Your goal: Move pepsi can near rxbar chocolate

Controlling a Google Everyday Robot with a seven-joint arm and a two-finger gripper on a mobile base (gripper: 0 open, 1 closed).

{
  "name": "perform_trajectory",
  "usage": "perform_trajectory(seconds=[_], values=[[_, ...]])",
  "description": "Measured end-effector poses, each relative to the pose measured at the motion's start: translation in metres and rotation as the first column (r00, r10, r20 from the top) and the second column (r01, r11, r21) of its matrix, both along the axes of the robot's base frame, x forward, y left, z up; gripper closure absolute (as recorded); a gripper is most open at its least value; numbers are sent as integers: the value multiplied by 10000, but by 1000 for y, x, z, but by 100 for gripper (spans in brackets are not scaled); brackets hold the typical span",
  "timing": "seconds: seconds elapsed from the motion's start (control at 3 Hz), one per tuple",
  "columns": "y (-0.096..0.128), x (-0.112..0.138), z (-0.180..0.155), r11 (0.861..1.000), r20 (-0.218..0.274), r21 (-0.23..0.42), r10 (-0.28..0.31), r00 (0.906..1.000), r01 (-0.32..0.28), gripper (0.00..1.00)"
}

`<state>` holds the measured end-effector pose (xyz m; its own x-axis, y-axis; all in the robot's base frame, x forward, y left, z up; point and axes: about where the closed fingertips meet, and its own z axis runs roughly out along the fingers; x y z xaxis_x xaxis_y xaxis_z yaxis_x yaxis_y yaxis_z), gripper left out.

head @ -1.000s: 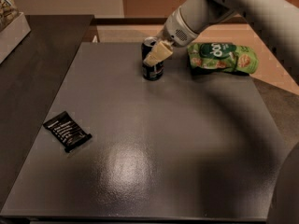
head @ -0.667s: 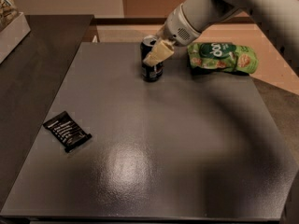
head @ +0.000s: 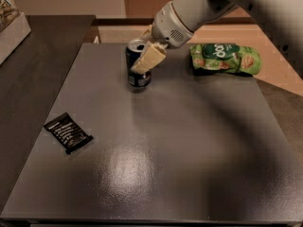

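Observation:
The pepsi can, dark blue with a silver top, stands upright at the back middle of the grey table. My gripper comes in from the upper right and is shut on the can, with one pale finger across its front and the other hidden behind it. I cannot tell whether the can rests on the table or hangs just above it. The rxbar chocolate, a flat black bar with white text, lies near the table's left edge, well to the front left of the can.
A green crinkled snack bag lies at the back right of the table. A dark counter with a white box runs along the left. My arm spans the upper right.
My gripper has carried the pepsi can a little to the left and toward the front, away from the green bag. The rxbar and the bag have not moved.

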<state>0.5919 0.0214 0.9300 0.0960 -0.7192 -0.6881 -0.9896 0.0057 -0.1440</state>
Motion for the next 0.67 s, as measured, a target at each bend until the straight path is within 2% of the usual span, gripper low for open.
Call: perform_trajectory(seconds=[0.33,0.67], values=[[18,-20,5,9958,-11,115,904,9959,-903,100],[19,-22,5,9951,-12,120,978,9952,-978,100]])
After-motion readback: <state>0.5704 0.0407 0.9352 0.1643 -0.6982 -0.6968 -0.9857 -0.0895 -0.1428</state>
